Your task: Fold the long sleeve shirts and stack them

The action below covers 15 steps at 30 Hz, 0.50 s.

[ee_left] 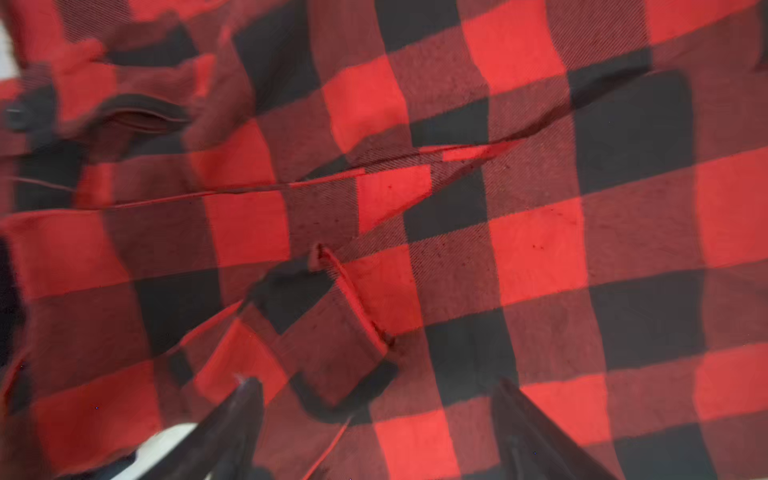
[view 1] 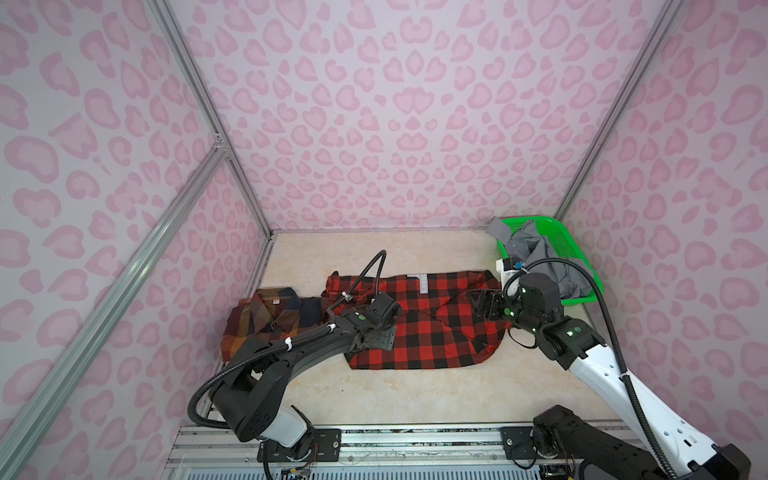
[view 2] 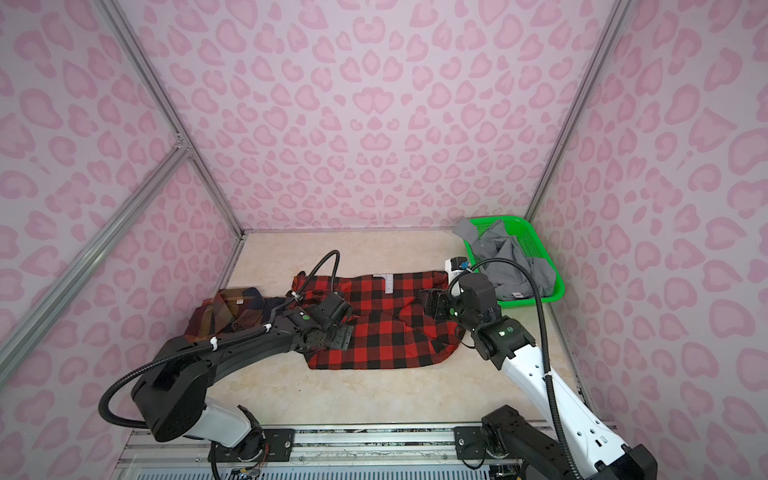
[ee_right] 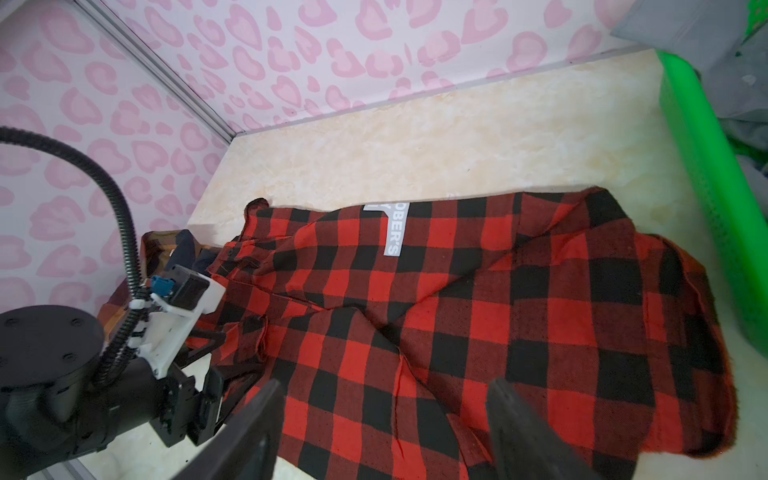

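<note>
The red-and-black check flannel [view 1: 419, 328] [view 2: 386, 332] lies spread on the table, sleeves folded in, its grey lettered label [ee_right: 394, 232] at the far edge. My left gripper [view 1: 380, 340] [ee_left: 376, 388] is low over the flannel's left side. It is open, and a sleeve cuff [ee_left: 332, 332] lies just ahead of its fingertips. My right gripper [view 1: 484, 305] [ee_right: 384, 386] hangs open above the flannel's right side, with only cloth below it. The dark plaid shirt [view 1: 266, 320] [view 2: 232, 311] lies folded at the left. The grey shirt [view 1: 536, 253] [view 2: 507, 257] sits crumpled in the basket.
A green mesh basket [view 1: 595, 286] [view 2: 557, 286] [ee_right: 706, 166] stands at the back right corner, close behind my right wrist. Pink patterned walls with metal frame bars close in three sides. The left arm's cable loop [view 1: 376, 266] arches over the flannel's collar end.
</note>
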### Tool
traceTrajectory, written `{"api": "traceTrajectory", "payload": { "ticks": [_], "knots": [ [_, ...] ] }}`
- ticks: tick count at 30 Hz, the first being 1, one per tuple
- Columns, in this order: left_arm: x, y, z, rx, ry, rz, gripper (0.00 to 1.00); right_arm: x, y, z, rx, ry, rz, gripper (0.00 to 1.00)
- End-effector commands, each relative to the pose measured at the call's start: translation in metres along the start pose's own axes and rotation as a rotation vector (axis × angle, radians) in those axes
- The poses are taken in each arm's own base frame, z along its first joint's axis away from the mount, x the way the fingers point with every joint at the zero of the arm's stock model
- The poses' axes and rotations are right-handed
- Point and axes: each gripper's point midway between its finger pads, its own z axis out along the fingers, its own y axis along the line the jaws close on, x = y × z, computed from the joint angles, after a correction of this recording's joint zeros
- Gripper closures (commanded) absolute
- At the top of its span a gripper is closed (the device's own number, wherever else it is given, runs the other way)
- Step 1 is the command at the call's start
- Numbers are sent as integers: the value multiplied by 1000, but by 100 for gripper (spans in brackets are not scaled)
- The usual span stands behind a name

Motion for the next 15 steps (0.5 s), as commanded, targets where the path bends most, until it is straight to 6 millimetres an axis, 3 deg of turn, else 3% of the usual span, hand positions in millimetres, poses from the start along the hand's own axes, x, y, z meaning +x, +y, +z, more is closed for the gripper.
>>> {"api": "traceTrajectory", "payload": {
  "ticks": [1, 7, 15],
  "knots": [
    [2, -4, 10, -9, 38, -2, 20, 9, -1, -2, -14, 34, -2, 24],
    [3, -3, 27, -57, 82, 33, 42, 23, -8, 8, 3, 80, 26, 24],
    [-1, 1, 32, -69, 90, 49, 66, 79, -11, 38, 23, 253, -5, 23]
  ]
}}
